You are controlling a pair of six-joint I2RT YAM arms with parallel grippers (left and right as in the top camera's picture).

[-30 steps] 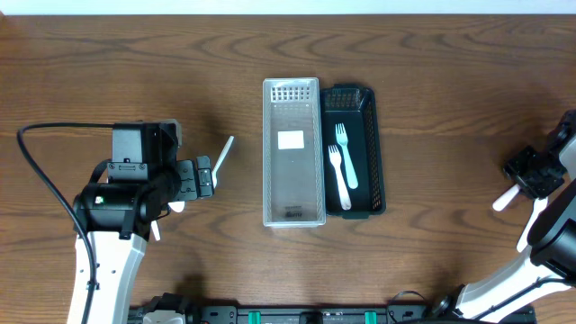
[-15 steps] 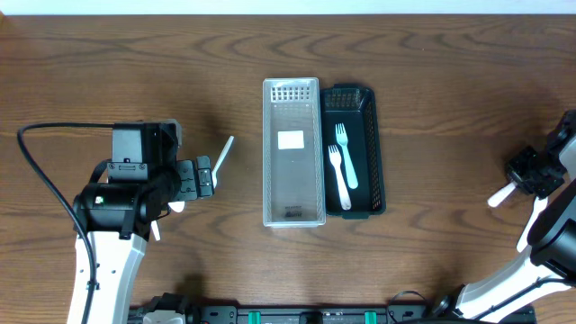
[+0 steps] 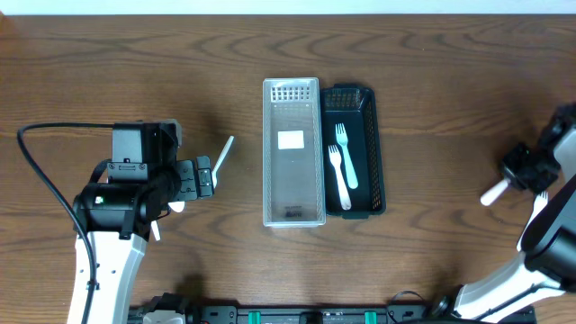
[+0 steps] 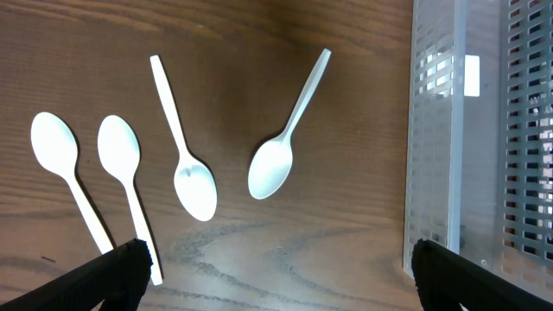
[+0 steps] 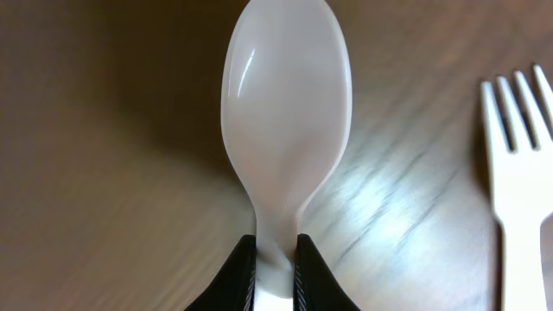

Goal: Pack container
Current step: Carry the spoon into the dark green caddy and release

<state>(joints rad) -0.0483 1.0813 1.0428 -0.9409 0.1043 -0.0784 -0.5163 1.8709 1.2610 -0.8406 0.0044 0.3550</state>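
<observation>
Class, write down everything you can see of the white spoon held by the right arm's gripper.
The white spoon looks like smooth, glossy plastic, with an oval bowl narrowing into a slim neck. The right gripper has its jaws closed on that neck, with the bowl pointing away from the wrist camera. Nothing else appears to touch it. It seems to be held just above the wooden table, near the right edge. A white fork lies close by. The rest of the handle sticks out of the gripper.

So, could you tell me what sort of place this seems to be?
Probably a robotics lab bench rather than a kitchen: a bare wooden table, two robot arms, and plastic spoons laid out beside two small baskets, with forks already in one.
</observation>
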